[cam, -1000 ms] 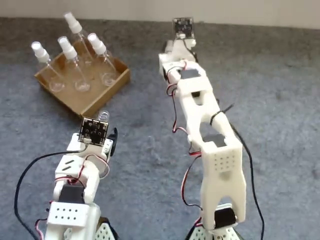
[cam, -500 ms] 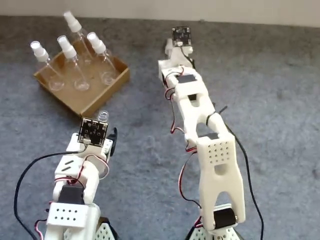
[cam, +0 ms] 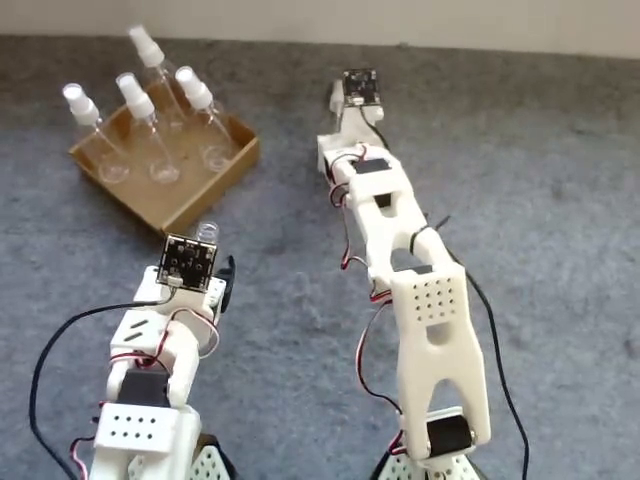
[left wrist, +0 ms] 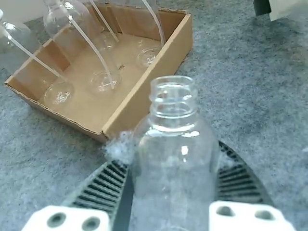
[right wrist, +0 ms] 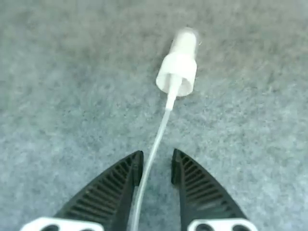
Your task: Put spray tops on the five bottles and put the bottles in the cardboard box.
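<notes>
a small robotics test bench, in a lab or a hobby room; which one cannot be told. the left arm (cam: 150, 350) and the right arm (cam: 430, 330), both white printed plastic with loose wires (cam: 363, 345), stand on a worktop (cam: 560, 200) covered in grey carpet-like felt. a plain pale wall (cam: 480, 20) runs behind it, and an open cardboard box (cam: 215, 190) sits on it.

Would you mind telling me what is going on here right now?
The left gripper holds an uncapped bottle near the cardboard box, where four capped bottles already stand. The right gripper hovers low over a loose spray top lying on the carpet, jaws open on either side of its tube.
</notes>
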You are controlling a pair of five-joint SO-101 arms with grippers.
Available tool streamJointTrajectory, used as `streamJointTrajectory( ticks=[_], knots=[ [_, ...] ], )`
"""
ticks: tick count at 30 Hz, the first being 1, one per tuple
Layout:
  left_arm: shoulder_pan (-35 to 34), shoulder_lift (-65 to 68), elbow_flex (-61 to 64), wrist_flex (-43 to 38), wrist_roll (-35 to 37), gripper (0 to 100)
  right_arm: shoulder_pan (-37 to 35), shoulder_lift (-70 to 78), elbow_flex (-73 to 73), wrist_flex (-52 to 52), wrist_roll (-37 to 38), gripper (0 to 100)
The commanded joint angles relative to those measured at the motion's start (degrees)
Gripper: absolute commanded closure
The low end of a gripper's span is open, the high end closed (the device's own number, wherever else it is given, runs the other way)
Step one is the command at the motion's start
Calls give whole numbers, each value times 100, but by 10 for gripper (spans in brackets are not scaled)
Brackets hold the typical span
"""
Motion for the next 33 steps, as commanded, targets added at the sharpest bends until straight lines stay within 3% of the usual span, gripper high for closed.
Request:
streamJointTrajectory(
  ticks=[1,4,9,19,26,33],
  knots=[
    [110,-92,136,-114,-580,940,171,66,-242,22,-53,910],
    [119,-92,136,-114,-1081,940,321,101,-242,22,-53,911],
    [303,-92,145,-105,-1125,940,453,119,-242,136,-53,911],
    [312,-92,145,-97,-1125,940,620,92,-303,1886,-53,912],
    [312,-92,145,-97,-1125,940,857,92,-303,2044,-53,995],
    [321,-92,145,-97,-1125,940,1059,84,-312,2044,-53,994]
  ],
)
